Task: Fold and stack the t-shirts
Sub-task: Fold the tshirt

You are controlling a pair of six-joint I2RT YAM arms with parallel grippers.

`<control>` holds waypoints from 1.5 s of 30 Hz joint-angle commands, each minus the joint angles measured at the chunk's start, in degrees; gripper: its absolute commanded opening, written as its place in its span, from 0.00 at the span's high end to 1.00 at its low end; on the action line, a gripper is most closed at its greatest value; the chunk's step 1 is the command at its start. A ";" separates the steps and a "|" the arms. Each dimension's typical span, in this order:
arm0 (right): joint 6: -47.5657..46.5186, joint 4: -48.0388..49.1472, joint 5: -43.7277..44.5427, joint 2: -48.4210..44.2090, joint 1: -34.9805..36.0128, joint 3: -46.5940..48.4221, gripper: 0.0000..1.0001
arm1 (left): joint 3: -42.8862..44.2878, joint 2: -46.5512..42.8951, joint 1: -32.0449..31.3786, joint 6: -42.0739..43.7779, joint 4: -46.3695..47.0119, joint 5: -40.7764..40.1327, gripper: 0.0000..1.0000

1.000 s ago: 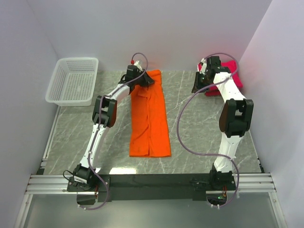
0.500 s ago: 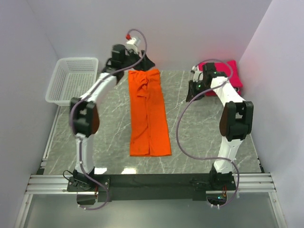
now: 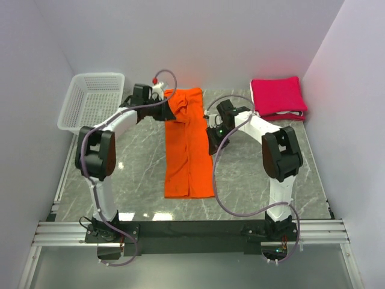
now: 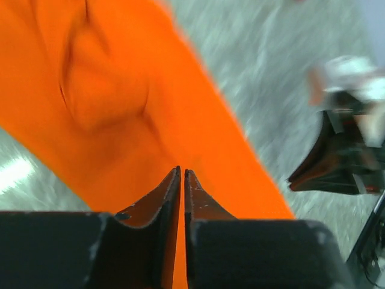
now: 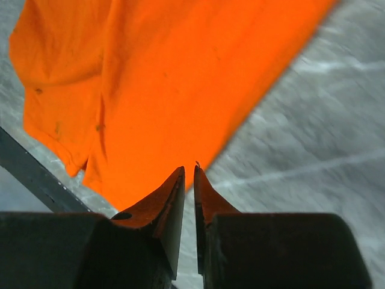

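- On the table (image 3: 258, 174) the orange shirt (image 3: 189, 144) lies as a long strip, likely set for a crosswise fold.
- Above its left edge, toward the far end, left pincer (image 4: 181, 171); at its right edge, right pincer (image 5: 187, 168). Jaws of both nearly together; pinch on cloth unclear.
- Far right, pink stack (image 3: 278, 96), probably where the folded shirt goes.

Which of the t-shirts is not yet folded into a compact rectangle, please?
The orange t-shirt, lying as a long strip down the middle of the table; the crimson-pink ones are compact rectangles stacked at the far right corner.
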 commanded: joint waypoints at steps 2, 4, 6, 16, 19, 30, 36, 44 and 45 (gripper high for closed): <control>0.40 3.11 -0.83 3.74 3.02 1.77 0.82 | -0.30 3.38 -0.17 -0.63 -2.74 0.40 0.91; 0.93 3.72 -0.74 5.86 3.55 2.30 0.83 | -0.74 5.14 -0.08 -0.72 -2.66 0.66 0.91; 1.45 3.99 -1.18 7.35 4.51 2.74 0.83 | -0.92 7.24 0.00 -0.98 -2.39 1.10 0.92; 2.42 4.87 1.09 12.10 6.36 4.68 0.84 | 8.66 20.52 1.58 -2.92 -4.50 -1.71 0.96; 2.33 4.52 3.04 13.06 6.10 6.78 0.84 | 11.03 21.84 2.11 -1.17 -5.55 -2.15 0.95; -6.97 5.74 -0.93 -9.99 7.24 -3.04 0.71 | -1.42 -2.73 2.82 17.81 -8.54 12.35 0.56; -24.00 10.31 10.14 -33.72 10.40 -19.21 0.65 | -20.85 -29.54 6.07 35.17 -12.21 7.97 0.56; -48.26 10.79 13.61 -45.47 16.99 -30.31 0.15 | -36.49 -51.61 6.07 44.11 -9.60 4.78 0.00; -49.77 8.76 12.37 -43.29 17.87 -29.26 0.12 | -37.12 -52.16 5.98 48.37 -10.82 6.79 0.00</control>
